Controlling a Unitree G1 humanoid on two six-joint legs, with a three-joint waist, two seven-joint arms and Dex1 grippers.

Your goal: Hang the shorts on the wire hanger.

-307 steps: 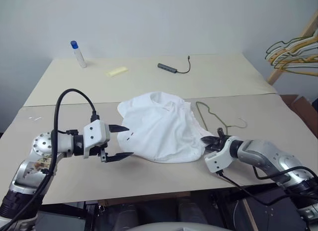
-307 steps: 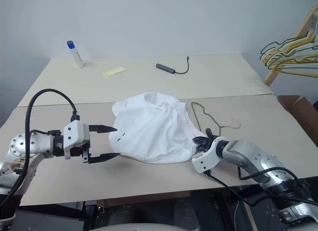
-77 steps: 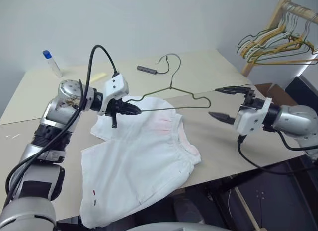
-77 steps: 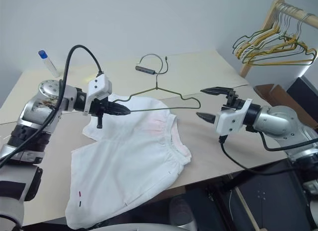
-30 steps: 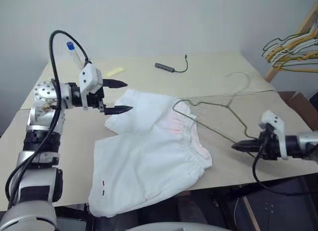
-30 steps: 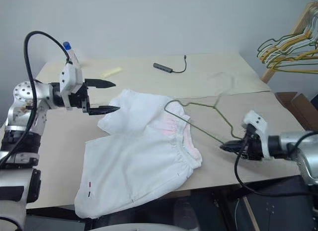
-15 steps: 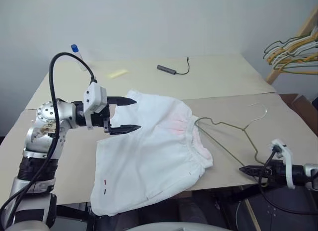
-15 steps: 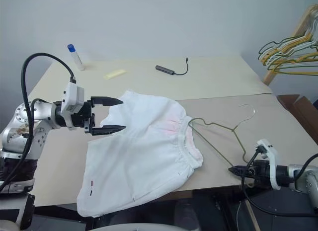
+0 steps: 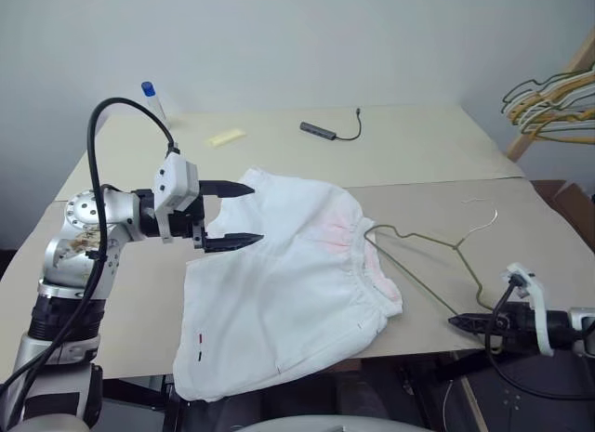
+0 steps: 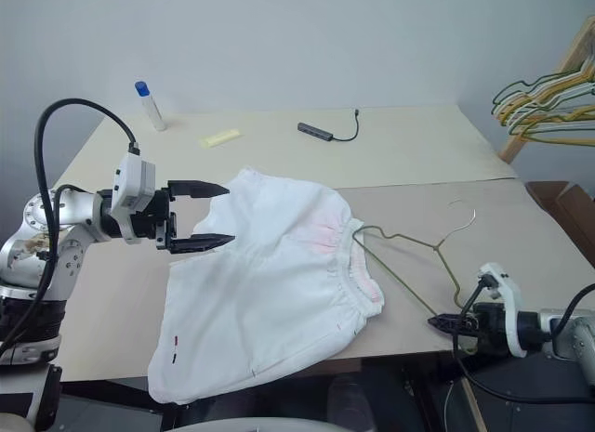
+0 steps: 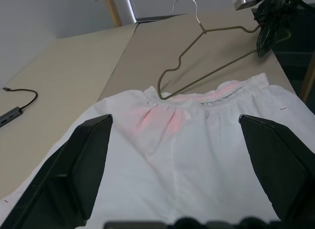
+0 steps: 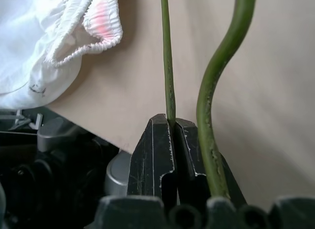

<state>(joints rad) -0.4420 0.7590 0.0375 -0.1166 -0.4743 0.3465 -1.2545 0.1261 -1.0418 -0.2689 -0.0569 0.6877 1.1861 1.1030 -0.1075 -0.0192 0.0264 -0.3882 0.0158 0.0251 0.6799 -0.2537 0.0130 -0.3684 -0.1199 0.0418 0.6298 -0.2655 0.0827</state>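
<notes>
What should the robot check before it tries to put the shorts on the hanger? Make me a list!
1. Right gripper shut on the wire hanger: ok, the wire is pinched between its fingers.
2. Left gripper open and free to grab: ok, it holds nothing.
3. Left gripper at the shorts: ok, it hangs over the leg end of the cloth.
4. Hanger's far corner at the waistband: ok, it lies at the pink elastic.
5. Hanger inside the shorts: not ok, the wire is outside the cloth.
6. Shorts fully on the table: not ok, one leg hem droops over the near edge.
</notes>
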